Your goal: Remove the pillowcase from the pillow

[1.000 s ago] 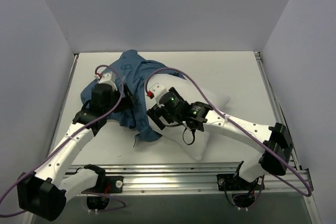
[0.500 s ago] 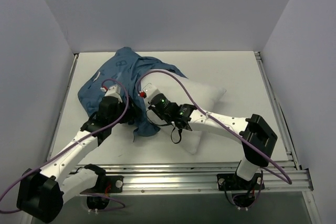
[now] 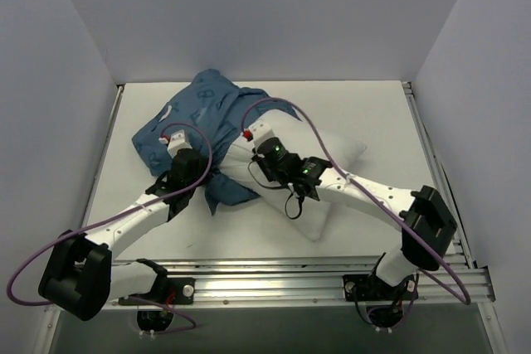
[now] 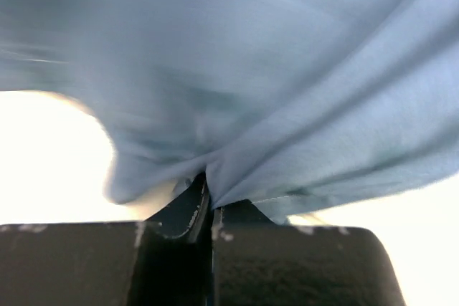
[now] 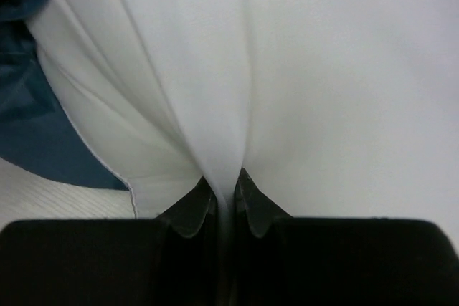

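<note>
Where white table (image 3: pixel 365 105) bears both items, pillowcase (image 3: pixel 199 113) (dk blue, pale lettering too small to read) lies bunched rear-left w/ a fold pinched in left gripper (image 4: pixel 209 198), and pillow (image 3: pixel 340 151) (plain white) lies centre-right touching it, a fold nipped by right gripper (image 5: pixel 226 198).

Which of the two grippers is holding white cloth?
The right gripper: it pinches a fold of the white pillow, whereas the left gripper pinches the blue pillowcase.
</note>
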Robot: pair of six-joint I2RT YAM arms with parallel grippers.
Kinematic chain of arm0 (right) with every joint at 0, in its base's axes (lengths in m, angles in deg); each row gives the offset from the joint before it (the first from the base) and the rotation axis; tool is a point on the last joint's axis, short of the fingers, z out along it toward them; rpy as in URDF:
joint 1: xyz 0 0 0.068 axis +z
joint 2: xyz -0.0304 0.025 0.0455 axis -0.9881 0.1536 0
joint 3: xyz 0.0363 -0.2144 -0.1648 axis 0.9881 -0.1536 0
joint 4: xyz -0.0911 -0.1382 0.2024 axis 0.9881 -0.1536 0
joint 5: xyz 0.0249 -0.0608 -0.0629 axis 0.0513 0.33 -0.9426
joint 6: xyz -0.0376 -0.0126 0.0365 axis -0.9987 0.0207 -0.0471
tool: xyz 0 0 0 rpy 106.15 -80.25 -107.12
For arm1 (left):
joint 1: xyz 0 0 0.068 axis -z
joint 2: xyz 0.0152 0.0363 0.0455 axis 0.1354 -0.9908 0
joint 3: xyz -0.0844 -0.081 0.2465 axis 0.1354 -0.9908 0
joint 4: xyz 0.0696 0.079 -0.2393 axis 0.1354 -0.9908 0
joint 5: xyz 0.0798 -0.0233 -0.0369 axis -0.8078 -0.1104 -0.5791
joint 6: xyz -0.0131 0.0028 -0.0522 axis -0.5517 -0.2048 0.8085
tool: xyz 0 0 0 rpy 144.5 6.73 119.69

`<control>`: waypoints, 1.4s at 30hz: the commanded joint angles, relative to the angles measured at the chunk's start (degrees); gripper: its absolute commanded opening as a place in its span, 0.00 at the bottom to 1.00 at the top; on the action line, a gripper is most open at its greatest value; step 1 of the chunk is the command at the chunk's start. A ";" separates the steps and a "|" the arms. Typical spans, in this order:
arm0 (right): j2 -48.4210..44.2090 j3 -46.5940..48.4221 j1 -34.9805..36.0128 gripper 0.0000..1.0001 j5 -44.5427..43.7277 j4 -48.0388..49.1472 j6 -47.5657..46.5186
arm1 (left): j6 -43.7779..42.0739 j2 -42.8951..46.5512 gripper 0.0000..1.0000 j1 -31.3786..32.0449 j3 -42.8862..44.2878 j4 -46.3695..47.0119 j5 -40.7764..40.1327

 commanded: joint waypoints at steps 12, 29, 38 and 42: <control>-31.78 1.34 -19.52 0.00 2.53 -24.24 7.58 | 11.08 -1.03 0.02 -17.11 8.05 -7.85 -30.57; -33.38 -1.29 -21.99 0.12 34.87 -24.52 7.92 | 1.25 -0.98 0.55 -19.40 16.68 -15.31 -5.12; -19.60 0.20 -20.33 0.74 37.78 -11.78 11.70 | -10.10 4.14 0.92 -16.68 26.08 -22.79 10.02; -13.96 2.14 -16.90 0.85 34.01 -7.39 13.02 | -9.58 1.00 0.92 -8.97 23.72 -20.51 12.40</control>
